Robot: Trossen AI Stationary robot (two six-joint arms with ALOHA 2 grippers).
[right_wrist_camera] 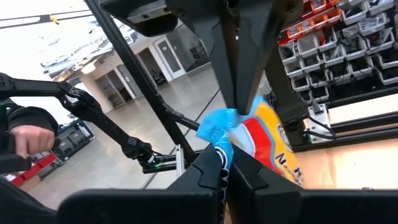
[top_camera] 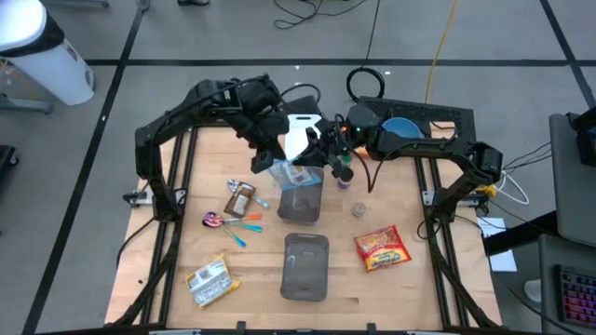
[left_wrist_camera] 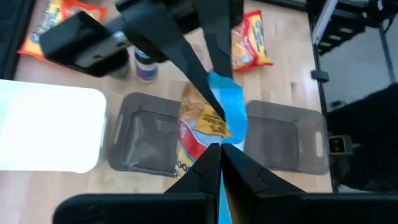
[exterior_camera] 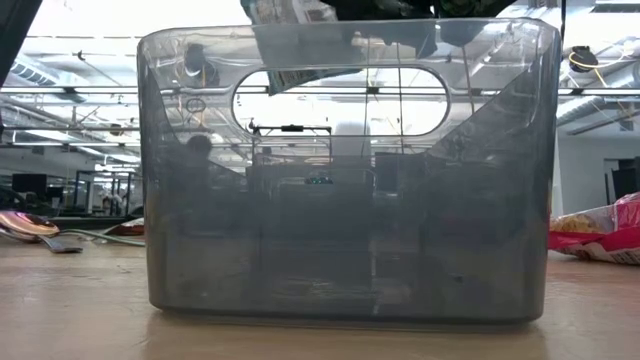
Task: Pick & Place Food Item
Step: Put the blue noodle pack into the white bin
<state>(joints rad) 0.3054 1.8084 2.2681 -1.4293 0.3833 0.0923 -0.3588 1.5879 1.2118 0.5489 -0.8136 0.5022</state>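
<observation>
The snack bag (left_wrist_camera: 208,121) hangs above the open grey container (top_camera: 301,199) on the bench (top_camera: 391,288). Left end effector (left_wrist_camera: 219,148) pinches its blue edge. Farther back, right end effector (right_wrist_camera: 224,150) pinches the same edge.

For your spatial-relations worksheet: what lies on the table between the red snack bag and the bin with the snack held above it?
A small jar stands on the table between the red bag and the bin, seen in the high view.
</observation>
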